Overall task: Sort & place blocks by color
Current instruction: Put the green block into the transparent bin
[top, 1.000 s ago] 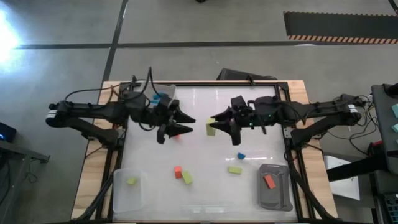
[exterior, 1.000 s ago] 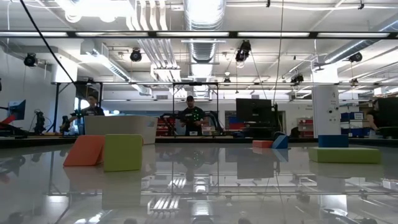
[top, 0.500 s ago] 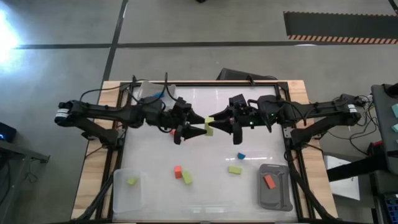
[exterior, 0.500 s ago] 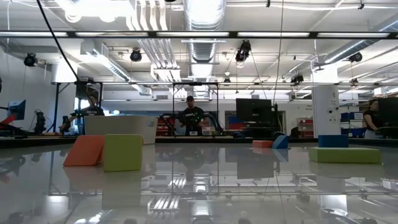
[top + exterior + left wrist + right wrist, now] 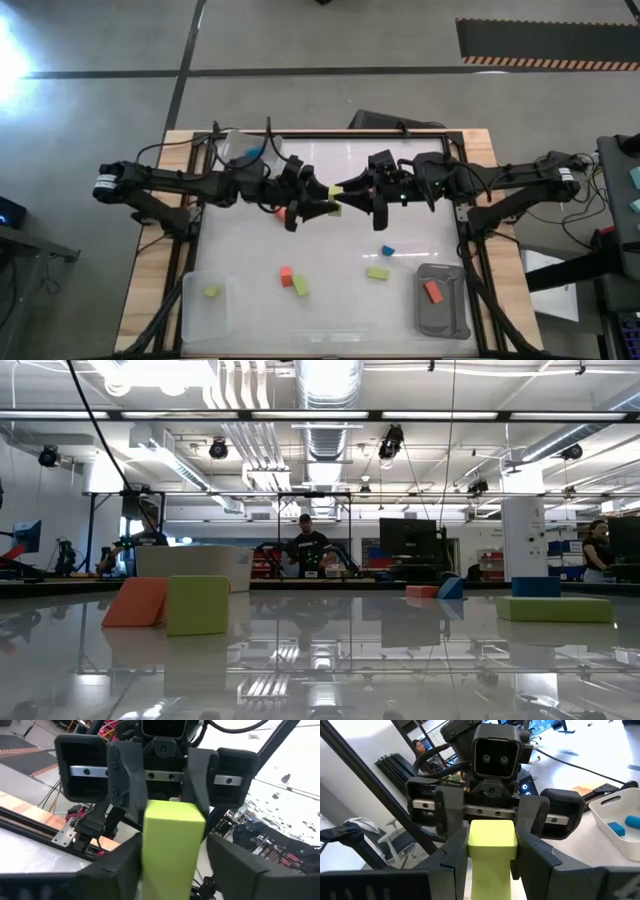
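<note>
Yellow-green block (image 5: 335, 207) mid-air above worktop (image 5: 330, 300) centre, clamped in right gripper (image 5: 343, 190). Left gripper (image 5: 322, 203) spread around free end, not yet pinching. Likely light, rigid, smooth-faced; best pinched on flat long sides, clear of other fingers.

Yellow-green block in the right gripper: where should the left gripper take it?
Probably the free end of the yellow-green block, sticking out past the right gripper shut on its other end. Bring the left gripper in level from the side, across the long axis, closing on the flat parallel side faces.
</note>
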Available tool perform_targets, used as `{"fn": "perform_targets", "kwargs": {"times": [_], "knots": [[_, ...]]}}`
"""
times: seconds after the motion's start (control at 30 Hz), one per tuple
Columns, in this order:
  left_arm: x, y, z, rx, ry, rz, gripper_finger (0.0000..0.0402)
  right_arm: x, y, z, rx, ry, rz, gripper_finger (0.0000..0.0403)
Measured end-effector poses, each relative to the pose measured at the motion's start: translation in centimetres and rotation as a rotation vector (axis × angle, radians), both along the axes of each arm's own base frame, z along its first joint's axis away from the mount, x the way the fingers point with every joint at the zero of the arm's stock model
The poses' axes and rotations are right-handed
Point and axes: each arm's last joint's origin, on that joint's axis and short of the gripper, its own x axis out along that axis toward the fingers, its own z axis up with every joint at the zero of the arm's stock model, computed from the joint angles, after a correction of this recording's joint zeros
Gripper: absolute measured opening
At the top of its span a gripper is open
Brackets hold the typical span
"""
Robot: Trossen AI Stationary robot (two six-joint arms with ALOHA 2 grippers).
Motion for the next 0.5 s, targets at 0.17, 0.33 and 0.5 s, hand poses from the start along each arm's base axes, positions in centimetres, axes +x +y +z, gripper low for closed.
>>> {"fn": "perform_targets", "kwargs": {"times": [0.17,0.33,0.5], "knots": [[0.0,0.0,-0.1,0.007,0.006,0.003,0.0117,0.0,0.0,0.0,0.006,-0.001,-0.008,0.0141],[-0.1,0.0,-0.6,0.001,0.074,0.002,0.0117,0.0,-0.1,0.0,-0.002,0.0,-0.023,0.0187],[-0.6,0.0,-1.4,-0.064,0.214,0.004,0.0117,-0.3,-0.4,0.0,-0.003,0.013,-0.029,0.021]]}}
